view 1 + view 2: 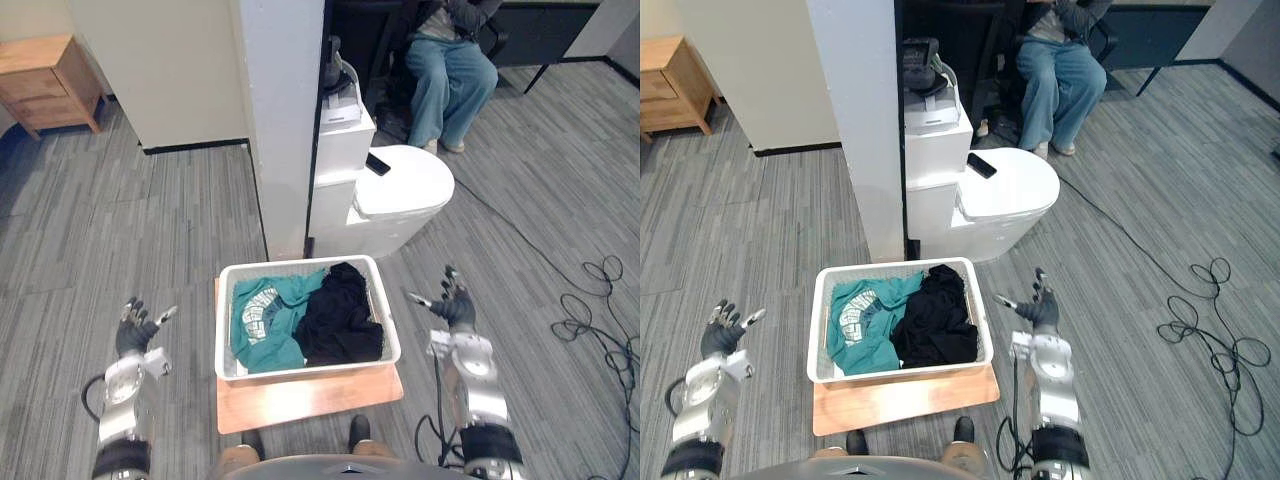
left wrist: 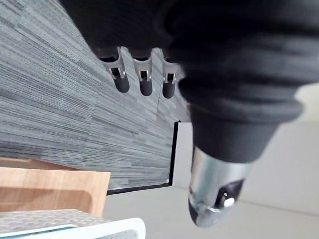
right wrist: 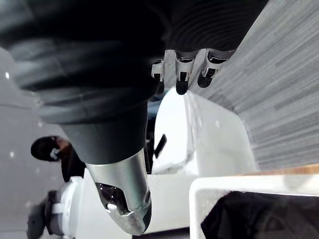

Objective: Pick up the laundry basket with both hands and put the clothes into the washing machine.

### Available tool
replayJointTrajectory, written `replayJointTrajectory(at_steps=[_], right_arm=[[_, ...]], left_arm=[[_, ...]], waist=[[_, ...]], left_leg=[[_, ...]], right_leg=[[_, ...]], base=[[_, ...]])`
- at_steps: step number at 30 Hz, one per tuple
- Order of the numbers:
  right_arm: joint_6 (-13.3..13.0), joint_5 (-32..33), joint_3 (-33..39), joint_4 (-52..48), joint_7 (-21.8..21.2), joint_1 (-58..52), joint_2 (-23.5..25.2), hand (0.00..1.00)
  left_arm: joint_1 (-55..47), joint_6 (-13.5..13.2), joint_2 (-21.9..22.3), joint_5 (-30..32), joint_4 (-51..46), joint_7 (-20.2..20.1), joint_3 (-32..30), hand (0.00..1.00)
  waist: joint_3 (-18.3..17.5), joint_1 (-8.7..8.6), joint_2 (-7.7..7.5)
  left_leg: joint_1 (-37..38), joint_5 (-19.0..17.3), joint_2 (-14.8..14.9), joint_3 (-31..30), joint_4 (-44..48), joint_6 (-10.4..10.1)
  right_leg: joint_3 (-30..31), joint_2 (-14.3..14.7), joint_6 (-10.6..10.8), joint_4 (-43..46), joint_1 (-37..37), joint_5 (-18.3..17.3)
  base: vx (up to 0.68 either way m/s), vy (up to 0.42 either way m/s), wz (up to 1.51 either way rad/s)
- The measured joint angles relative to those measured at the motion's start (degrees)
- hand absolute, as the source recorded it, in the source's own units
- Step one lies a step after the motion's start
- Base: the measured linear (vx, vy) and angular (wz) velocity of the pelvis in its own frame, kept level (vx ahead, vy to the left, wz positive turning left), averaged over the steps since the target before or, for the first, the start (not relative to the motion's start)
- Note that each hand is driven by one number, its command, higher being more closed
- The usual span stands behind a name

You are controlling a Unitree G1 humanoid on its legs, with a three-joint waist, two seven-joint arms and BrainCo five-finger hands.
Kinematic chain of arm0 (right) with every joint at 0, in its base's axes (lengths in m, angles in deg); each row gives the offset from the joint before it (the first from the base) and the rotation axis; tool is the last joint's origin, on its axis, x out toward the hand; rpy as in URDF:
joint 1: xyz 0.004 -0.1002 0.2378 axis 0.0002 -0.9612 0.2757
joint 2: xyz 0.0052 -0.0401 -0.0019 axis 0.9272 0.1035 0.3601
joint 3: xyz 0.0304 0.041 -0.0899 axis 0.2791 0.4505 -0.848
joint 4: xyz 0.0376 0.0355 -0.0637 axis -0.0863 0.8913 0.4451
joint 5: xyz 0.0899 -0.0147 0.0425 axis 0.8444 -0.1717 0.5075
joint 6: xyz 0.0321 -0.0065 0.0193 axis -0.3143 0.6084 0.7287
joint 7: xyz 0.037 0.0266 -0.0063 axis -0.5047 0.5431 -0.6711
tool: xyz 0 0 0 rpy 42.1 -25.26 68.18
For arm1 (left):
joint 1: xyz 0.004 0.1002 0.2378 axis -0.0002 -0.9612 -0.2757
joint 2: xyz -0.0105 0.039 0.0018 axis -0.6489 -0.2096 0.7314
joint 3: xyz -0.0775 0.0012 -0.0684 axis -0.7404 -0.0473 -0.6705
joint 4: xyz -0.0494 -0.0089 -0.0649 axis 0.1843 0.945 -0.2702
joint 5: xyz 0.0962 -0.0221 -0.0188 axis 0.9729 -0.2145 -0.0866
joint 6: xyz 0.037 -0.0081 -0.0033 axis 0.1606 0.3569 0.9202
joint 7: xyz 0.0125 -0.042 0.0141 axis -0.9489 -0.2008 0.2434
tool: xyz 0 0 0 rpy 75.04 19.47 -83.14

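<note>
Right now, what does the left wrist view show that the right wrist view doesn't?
Of the two, the left wrist view alone has the open left hand, a black baseboard and a wood surface. The right wrist view alone has the open right hand, the white washer and black clothes. Both share the basket rim and grey floor.

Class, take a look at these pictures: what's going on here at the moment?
A humanoid robot stands over a white laundry basket of teal clothes and black clothes, which sits on a low wooden board. Its left robot hand and right robot hand hang open on either side of the basket, touching nothing. The white washing machine stands beyond the basket, and a person sits farther back. Nothing is lifted yet.
</note>
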Motion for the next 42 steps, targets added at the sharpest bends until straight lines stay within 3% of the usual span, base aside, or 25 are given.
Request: replayJointTrajectory(at_steps=[6,13,20,26,32,33,42], right_arm=[[1.01,2.86,-3.82,12.59,0.14,15.38,-1.44,0.00],[1.38,4.72,-7.84,21.37,0.42,25.80,-1.18,0.00],[2.18,3.94,-8.20,25.68,0.51,30.63,-0.96,0.00],[2.29,-0.33,-8.46,26.24,0.72,31.84,-1.64,0.00],[2.74,-5.64,-11.53,27.95,0.60,33.14,-2.41,0.00],[2.95,-6.00,-11.81,29.06,0.61,34.35,-2.41,1.00],[2.47,-10.09,-14.50,33.46,0.60,37.63,-4.13,1.00]], left_arm=[[14.86,1.03,-4.26,2.41,13.40,0.67,3.49,0.00],[24.03,1.84,-4.20,3.34,19.48,1.53,7.57,0.00],[29.72,1.87,0.89,3.41,19.39,2.65,15.28,0.00],[30.41,1.86,1.57,3.33,19.22,4.44,18.89,0.00],[30.34,1.82,1.27,3.33,19.52,5.03,19.56,0.00],[30.34,1.83,1.10,3.25,20.48,5.08,19.61,1.00],[29.69,2.44,0.62,3.24,24.48,5.53,20.60,1.00]], waist=[[6.47,0.45,0.44],[12.02,0.68,1.25],[14.27,-0.70,2.25],[15.66,-1.27,3.78],[15.80,-1.20,3.76],[15.85,-1.23,3.83],[17.60,-1.30,4.23]], left_leg=[[-4.92,2.36,0.17,0.17,0.35,0.33],[-7.98,3.18,0.90,1.51,1.58,0.32],[-9.71,3.44,1.19,1.53,2.20,0.25],[-9.80,3.48,1.21,1.83,1.97,0.22],[-9.60,4.14,1.13,2.83,0.56,0.16],[-9.50,4.39,1.08,3.03,0.12,0.23],[-7.88,6.89,1.14,2.97,-4.03,-0.17]], right_leg=[[0.30,0.10,-0.56,0.57,-5.01,2.12],[1.90,0.63,-1.24,1.01,-8.78,3.79],[1.93,0.69,-1.38,1.06,-10.25,4.21],[2.12,0.88,-1.38,1.07,-10.67,4.21],[3.02,1.04,-1.37,1.06,-11.55,4.35],[3.21,1.06,-1.37,1.05,-11.77,4.43],[3.07,1.46,-1.45,0.67,-11.78,4.69]], base=[[-0.13,-0.013,0.02],[-0.08,-0.007,-0.11],[-0.02,-0.003,-0.01],[0.00,0.000,-0.01],[0.01,-0.001,-0.05],[0.00,-0.003,-0.11],[0.00,-0.004,0.01]])
